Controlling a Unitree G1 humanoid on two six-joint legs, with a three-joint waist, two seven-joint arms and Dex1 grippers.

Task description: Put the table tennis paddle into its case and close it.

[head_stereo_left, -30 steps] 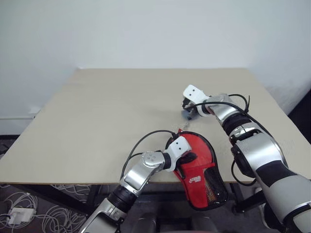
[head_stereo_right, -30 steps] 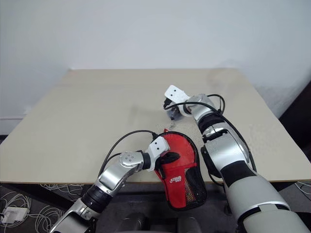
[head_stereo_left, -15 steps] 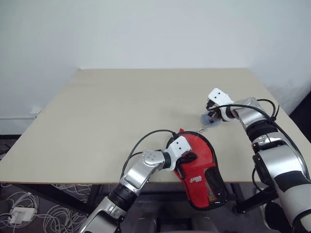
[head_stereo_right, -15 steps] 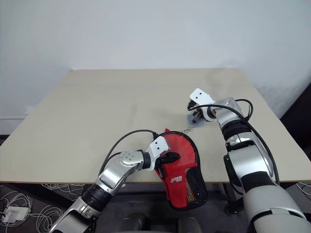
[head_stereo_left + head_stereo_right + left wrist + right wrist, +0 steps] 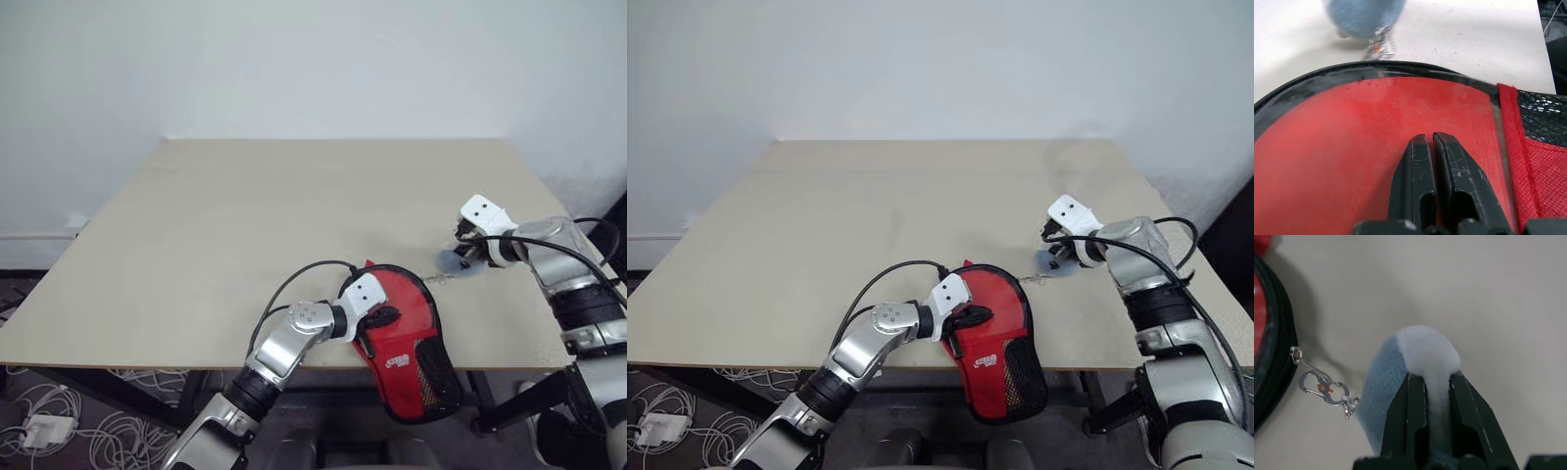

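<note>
Plainly, from the head camera's left eye, the case (image 5: 404, 338) lies at the near edge of the table (image 5: 245, 215), red side up, its mesh-pocket end hanging past the edge; the left gripper (image 5: 384, 317) presses down on it with fingers together, pinning rather than clasping. To the right, the right gripper (image 5: 464, 257) is shut on a pale blue fluffy charm (image 5: 457, 262), which is linked by a small metal clip (image 5: 443, 280) to the case's rim. The right eye gives the same layout. In the left wrist view the two black fingers (image 5: 1415, 181) lie closed on the case's clear window, over the paddle's red face, the zip edge curving just beyond them. In the right wrist view the fingers (image 5: 1415, 416) squeeze the charm's white tip, and the clip runs taut to the zip slider (image 5: 1296, 352) on the black edging. My reading: the zipping step is in hand, and the next move calls for pulling the charm along the curved seam while the left gripper holds the case still. The paddle is inside, its red face visible through the clear window; how much of the zip is closed is hard to make out.
</note>
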